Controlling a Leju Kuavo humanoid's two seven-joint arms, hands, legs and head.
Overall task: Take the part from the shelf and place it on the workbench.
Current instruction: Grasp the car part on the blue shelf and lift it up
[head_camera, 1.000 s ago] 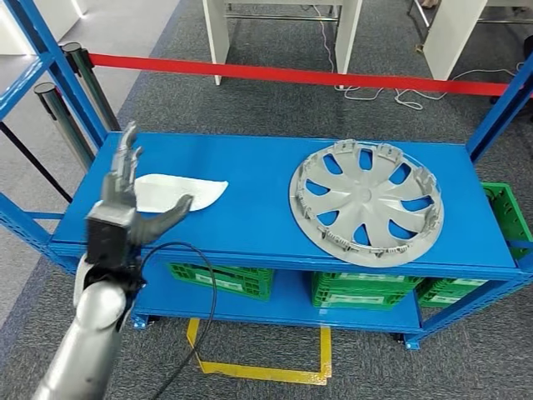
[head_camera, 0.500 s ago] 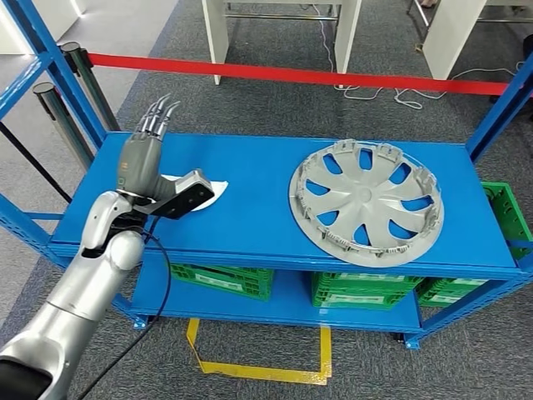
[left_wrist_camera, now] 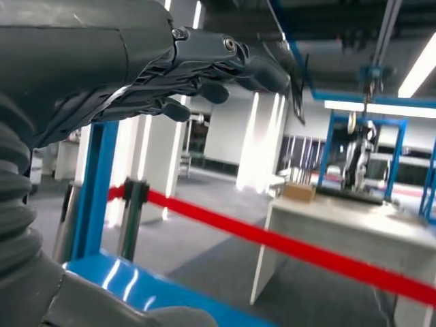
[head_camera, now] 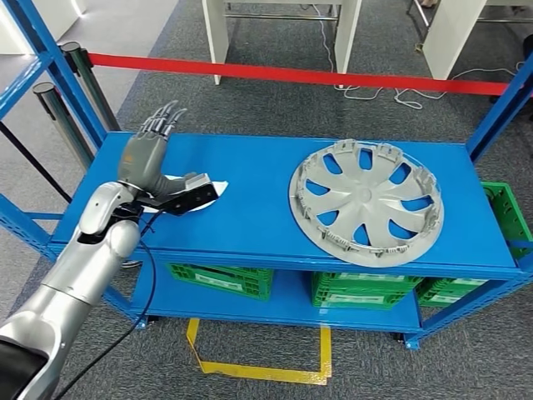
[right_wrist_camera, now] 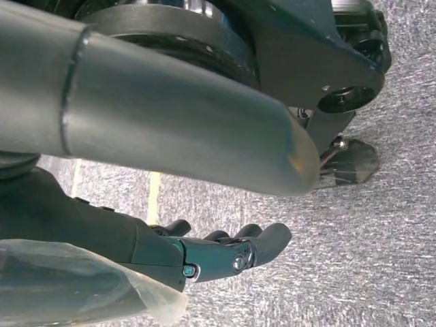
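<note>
Left hand (head_camera: 151,162) over white part (head_camera: 211,190), nothing gripped yet.
Fingers spread, thumb along the part's near edge on the blue shelf (head_camera: 264,187); the part looks thin and flat, so a shallow pinch could slide it off. Right hand (right_wrist_camera: 221,253) hangs empty, fingers loosely apart. Hubcap (head_camera: 366,202) well apart.

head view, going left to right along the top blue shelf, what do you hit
left hand → white part showing past its thumb → bare blue shelf top → silver wheel cover → green crate just past the shelf's right end
</note>
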